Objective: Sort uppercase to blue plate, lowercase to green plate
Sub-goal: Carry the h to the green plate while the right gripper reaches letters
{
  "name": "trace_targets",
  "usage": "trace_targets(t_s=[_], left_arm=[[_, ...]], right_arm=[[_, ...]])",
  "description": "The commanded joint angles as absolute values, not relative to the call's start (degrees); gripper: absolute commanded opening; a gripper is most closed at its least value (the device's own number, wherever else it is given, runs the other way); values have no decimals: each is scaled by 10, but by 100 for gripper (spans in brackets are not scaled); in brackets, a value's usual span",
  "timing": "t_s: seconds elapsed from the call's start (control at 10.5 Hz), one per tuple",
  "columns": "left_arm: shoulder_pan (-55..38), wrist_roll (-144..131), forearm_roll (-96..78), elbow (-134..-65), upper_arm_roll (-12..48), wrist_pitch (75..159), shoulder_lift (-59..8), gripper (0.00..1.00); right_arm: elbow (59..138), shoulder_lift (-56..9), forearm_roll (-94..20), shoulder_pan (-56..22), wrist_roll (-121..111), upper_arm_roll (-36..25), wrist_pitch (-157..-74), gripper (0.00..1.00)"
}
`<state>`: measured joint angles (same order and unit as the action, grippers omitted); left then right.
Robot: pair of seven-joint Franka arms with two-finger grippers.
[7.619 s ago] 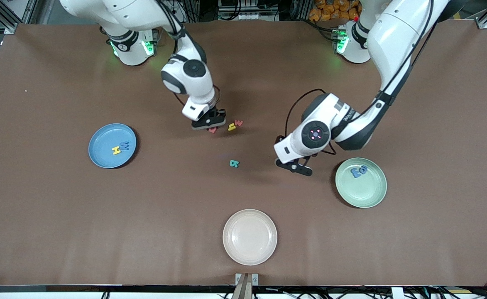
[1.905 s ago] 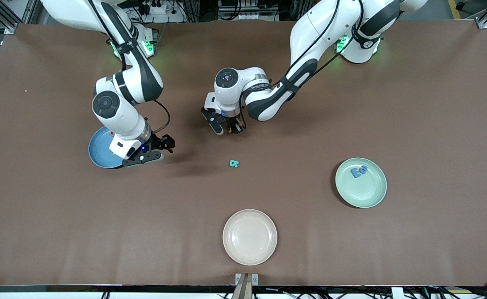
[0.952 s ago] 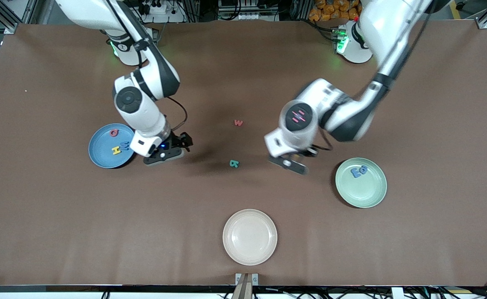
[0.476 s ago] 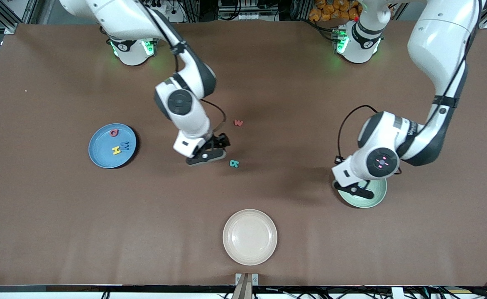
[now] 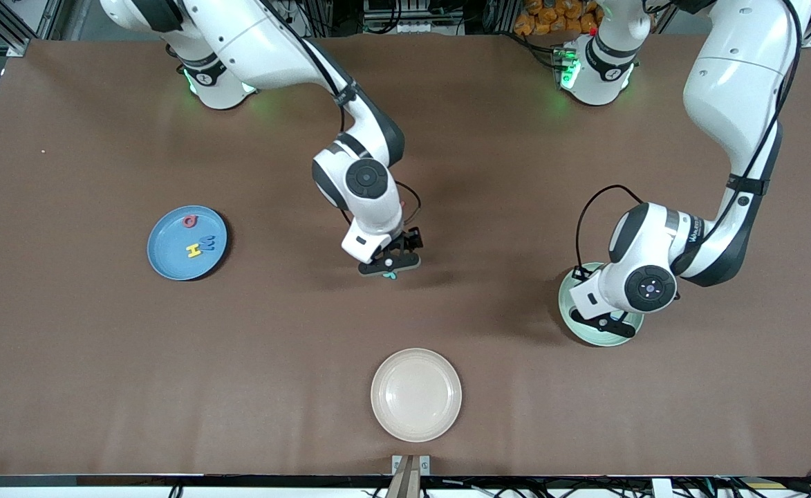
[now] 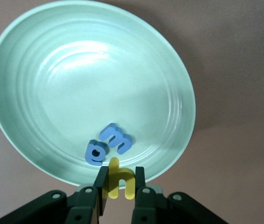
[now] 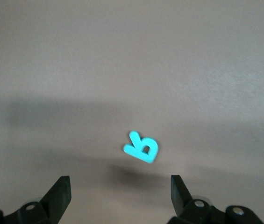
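My left gripper is shut on a yellow lowercase h and hangs over the rim of the green plate. In that plate lie a blue a and a blue m. In the front view the left gripper covers much of the green plate. My right gripper is open just above a teal uppercase letter on the bare table; the front view shows this gripper at mid-table over the teal letter. The blue plate holds a red Q, a yellow H and a blue W.
A cream plate sits near the table's front edge, nearer the camera than the teal letter. The right arm's wrist and cable hang over the table just farther from the camera than the teal letter.
The right gripper swung from the blue plate's side to mid-table, over the teal letter. The left gripper carried the yellow h from mid-table to over the green plate.
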<state>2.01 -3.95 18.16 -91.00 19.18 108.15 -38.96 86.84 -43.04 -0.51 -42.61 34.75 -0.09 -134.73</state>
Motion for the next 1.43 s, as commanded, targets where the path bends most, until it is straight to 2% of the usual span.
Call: trace_targets(t_s=[0.0,0.19,0.57,1.33], left_arm=[[13,-25,171,-910,183,1085,-388,42],[13,-24,170,-910,181,1085,-388,100],[9,-25,162,-908,182,1085,-384,100],[9,-25,162,-909,182,1085,-384,100]], right_arm=[[797,-482,27,-457,396,-23,-1329,93],[796,-494,43,-458,389,-35,-1330,93],[800,-500,53,-454,382,-40,-1336,91],[802,-507,37,-455,383,-40,-1337,66]])
